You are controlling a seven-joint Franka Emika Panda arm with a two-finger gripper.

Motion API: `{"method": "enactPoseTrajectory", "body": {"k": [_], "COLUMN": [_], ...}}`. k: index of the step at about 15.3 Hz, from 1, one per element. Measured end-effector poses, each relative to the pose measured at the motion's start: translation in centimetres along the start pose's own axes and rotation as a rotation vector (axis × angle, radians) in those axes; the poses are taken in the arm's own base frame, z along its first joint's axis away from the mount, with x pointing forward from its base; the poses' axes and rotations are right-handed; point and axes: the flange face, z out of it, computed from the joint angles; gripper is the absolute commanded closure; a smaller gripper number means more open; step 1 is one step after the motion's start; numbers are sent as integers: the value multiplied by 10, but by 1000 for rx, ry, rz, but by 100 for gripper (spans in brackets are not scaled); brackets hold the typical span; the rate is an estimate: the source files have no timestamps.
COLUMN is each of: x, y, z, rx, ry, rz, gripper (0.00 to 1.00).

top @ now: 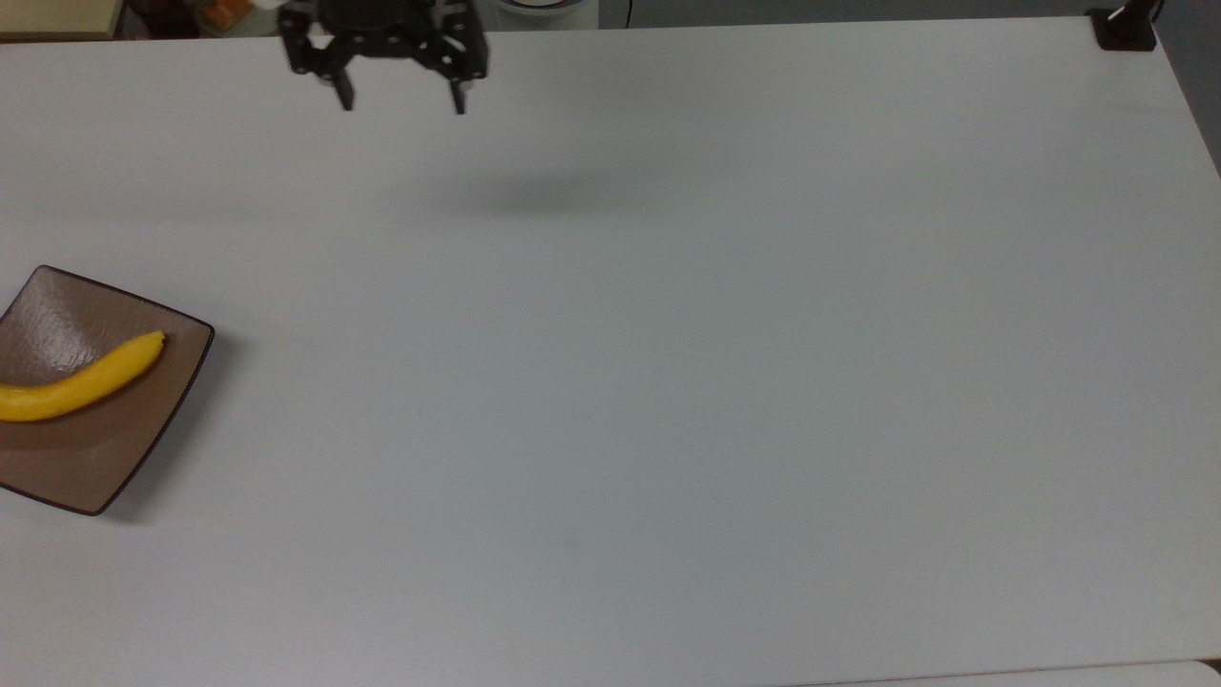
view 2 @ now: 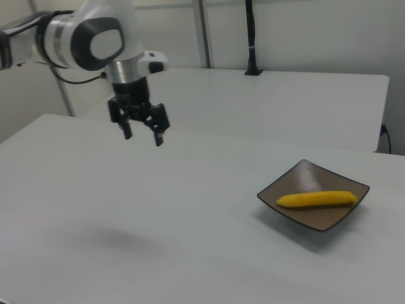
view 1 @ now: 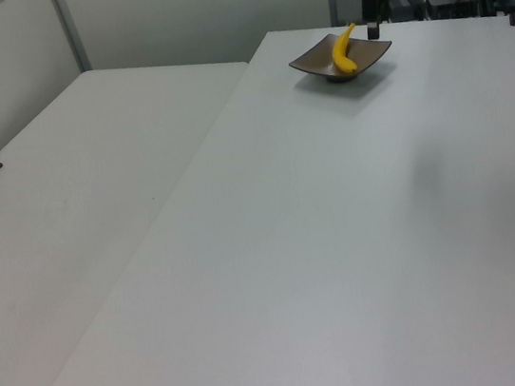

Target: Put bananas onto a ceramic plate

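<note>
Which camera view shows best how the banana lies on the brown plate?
The right view: the whole banana lies flat across the plate, which is seen complete. In the top view the banana and plate are cut off at the top view's left edge. In the left view they are far and foreshortened.

Top view: plate [top: 143, 448] and banana [top: 86, 382] cut off at left edge; gripper [top: 401, 103] body cut off at top. Left view: gripper [view 1: 373, 31] mostly cropped, too small to read.
</note>
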Motion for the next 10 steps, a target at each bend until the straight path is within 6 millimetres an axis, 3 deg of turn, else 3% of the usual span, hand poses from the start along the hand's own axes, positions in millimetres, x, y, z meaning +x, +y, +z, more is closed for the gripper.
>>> {"method": "enactPoseTrajectory", "body": {"k": [1, 3, 7, 10], "x": [-6, -10, -9, -9], "y": [-16, -22, 5, 12], "z": [4, 11, 10, 7], "rx": [-8, -16, -21, -23], "ry": [-14, -29, 2, 10], "rz": [-18, -24, 22, 35], "gripper": [0, 0, 0, 0]}}
